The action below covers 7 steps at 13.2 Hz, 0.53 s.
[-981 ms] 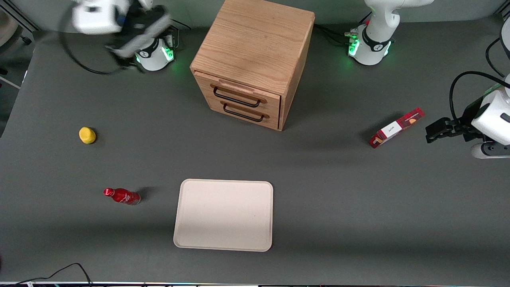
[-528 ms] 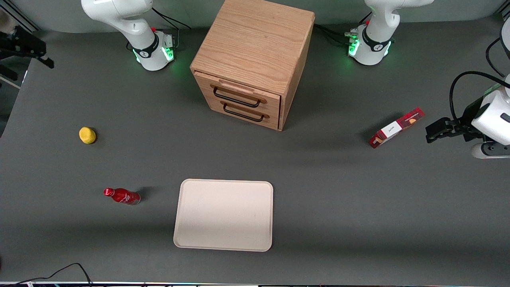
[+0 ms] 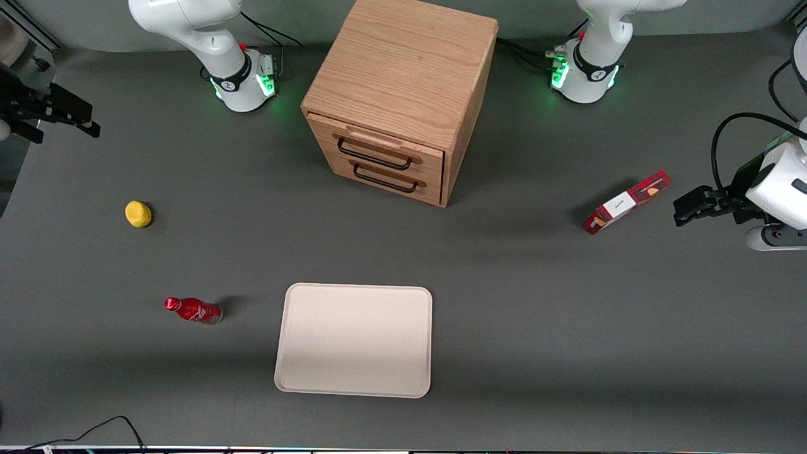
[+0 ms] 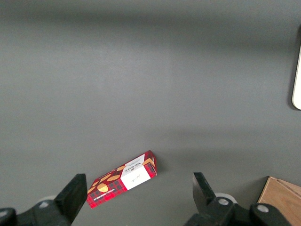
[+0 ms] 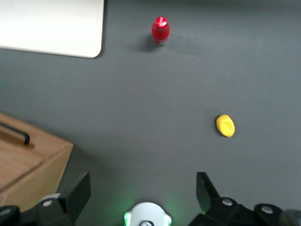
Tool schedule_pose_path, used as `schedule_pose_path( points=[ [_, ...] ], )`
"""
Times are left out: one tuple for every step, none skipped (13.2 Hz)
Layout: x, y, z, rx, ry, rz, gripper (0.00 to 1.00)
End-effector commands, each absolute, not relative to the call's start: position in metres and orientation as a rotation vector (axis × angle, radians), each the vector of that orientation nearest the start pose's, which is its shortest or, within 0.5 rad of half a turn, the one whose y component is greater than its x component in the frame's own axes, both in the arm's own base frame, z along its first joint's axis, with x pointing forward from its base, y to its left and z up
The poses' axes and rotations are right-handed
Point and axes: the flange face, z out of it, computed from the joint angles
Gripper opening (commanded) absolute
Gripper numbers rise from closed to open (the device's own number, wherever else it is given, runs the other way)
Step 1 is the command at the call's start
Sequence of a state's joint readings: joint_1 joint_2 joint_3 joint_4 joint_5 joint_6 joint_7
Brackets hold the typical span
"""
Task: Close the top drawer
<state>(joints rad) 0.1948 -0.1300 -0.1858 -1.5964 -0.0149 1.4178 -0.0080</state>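
On grey table (image 3: 536, 302), top drawer (image 3: 378, 148) slightly out, gripper (image 3: 60, 113) spread wide, holding nothing, at working arm's end.

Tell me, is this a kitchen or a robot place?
Probably a robot lab. Robot arms stand on a big grey table by a wooden cabinet, its top drawer almost shut. The gripper, jaws open, hangs at the working arm's end.

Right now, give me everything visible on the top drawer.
The top drawer is the upper of two in the light oak cabinet. Plank front, black wire handle running across it. It looks almost shut, its front standing only slightly proud of the cabinet. Nothing touches it. The gripper hangs far off toward the working arm's end of the table, fingers open and empty.
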Motion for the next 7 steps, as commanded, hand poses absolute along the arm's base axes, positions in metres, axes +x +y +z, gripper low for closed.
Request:
schedule_pose_path(
  points=[
    [0.484, -0.008, 0.647, -3.097, 0.09, 0.013, 1.0],
    [0.484, -0.006, 0.649, -3.106, 0.137, 0.006, 1.0],
    [0.489, -0.002, 0.653, -3.128, 0.131, -0.011, 1.0],
    [0.502, -0.002, 0.664, -3.145, 0.146, -0.045, 1.0],
    [0.512, -0.008, 0.671, -3.151, 0.17, -0.051, 1.0],
    [0.519, -0.009, 0.677, -3.162, 0.179, -0.053, 1.0],
    [0.521, -0.009, 0.675, -3.171, 0.18, -0.038, 1.0]
  ],
)
